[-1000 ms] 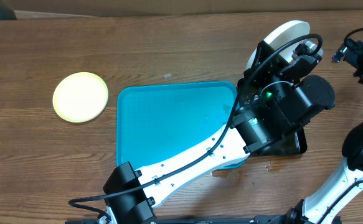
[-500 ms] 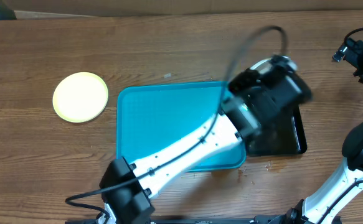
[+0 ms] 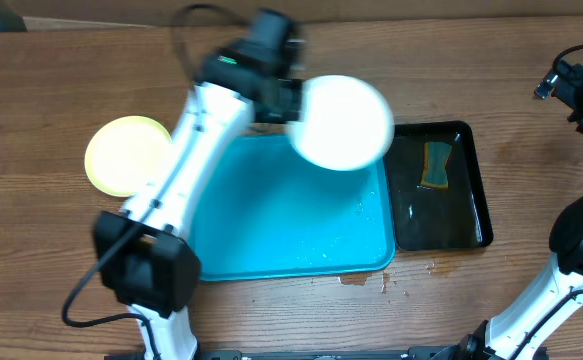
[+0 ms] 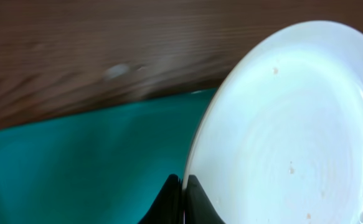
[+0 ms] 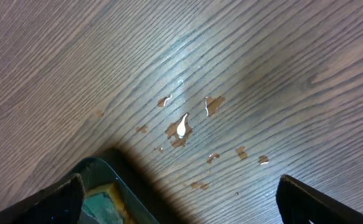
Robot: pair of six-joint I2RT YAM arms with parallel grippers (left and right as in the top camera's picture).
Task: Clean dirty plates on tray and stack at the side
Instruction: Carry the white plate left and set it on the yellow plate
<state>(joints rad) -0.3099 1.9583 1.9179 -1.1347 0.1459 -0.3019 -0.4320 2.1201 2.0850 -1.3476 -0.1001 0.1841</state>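
Two plates in view. White plate (image 3: 341,122) held off the surface by the left gripper (image 3: 289,100), clamped on the plate's rim; image blurred here. In the overhead view the plate hangs over the far right corner of the turquoise tray (image 3: 261,215), overlapping its rim. The left wrist view shows both fingers (image 4: 190,202) pinching the plate's edge, the plate's face (image 4: 293,124) to the right of them with a few small brown specks, tray floor (image 4: 75,168) below and left. Pale yellow plate (image 3: 129,155) lies flat on the wooden surface (image 3: 71,260), just left of the tray, apart from it. Tray holds scattered droplets (image 3: 356,215) toward its right side. Black tray (image 3: 471,215) sits against the turquoise tray's right edge; inside it, a sponge (image 3: 436,165) and a wet sheen. Right gripper (image 5: 180,186) spread wide, nothing between its fingers, above bare wood with small puddles (image 5: 181,127); a corner of the black tray (image 5: 100,169) and sponge (image 5: 103,202) beneath it.
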